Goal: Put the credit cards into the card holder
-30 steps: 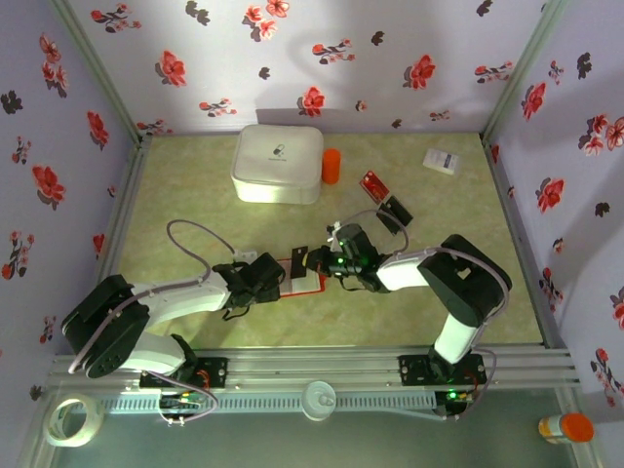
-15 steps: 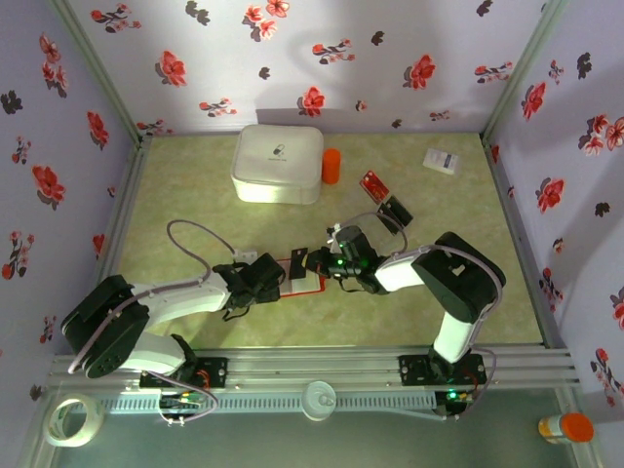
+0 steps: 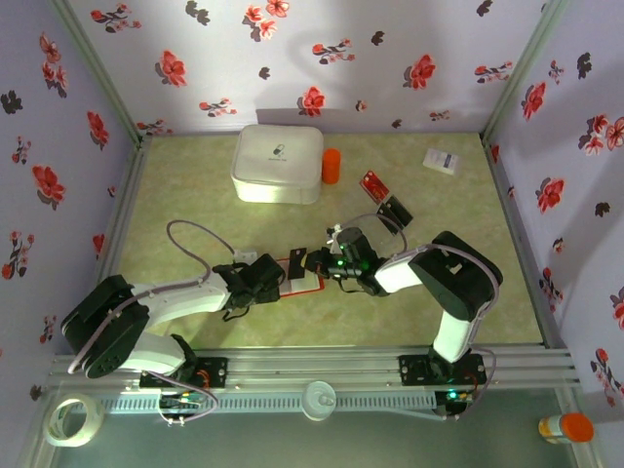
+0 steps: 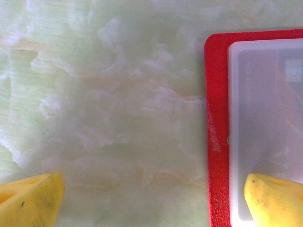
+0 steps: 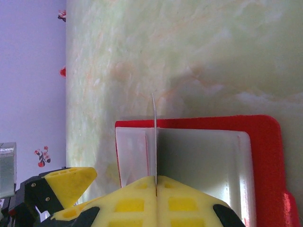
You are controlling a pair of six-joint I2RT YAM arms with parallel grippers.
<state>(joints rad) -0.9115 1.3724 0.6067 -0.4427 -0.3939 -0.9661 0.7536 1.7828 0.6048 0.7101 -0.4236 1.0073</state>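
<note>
1. The card holder (image 3: pixel 306 272) lies open and flat on the green marbled surface (image 3: pixel 195 195), in the near middle between the two hands. Its red rim frames a pale, see-through pocket (image 4: pixel 265 118).
2. The shapes behind that plastic are blurred, so I cannot tell whether a card already sits inside.
3. The right hand (image 5: pixel 156 180) has its yellow fingers pressed together on a thin card (image 5: pixel 154 137). The card is held on edge above the holder's pale inside, and its far tip reaches past the holder's rim in the wrist view.
4. The left hand (image 4: pixel 151 201) has its fingers wide apart and grips nothing. One fingertip (image 4: pixel 277 198) is over the pale inside near the holder's left rim, and the other is over bare surface beside it. I cannot tell whether either touches down.
5. A red card (image 3: pixel 373 183) and two black cards (image 3: pixel 395 210) lie flat near each other, further back and to the right, well apart from the holder.
6. The big white box (image 3: pixel 278 163) sits closed at the back, with the orange cylinder (image 3: pixel 331 166) just beside its right side. The small white box (image 3: pixel 443 160) lies near the back right corner.
7. Flowered walls (image 3: pixel 58 146) close in the left, back and right edges. Bare surface spreads left of the holder and in the right near corner.
</note>
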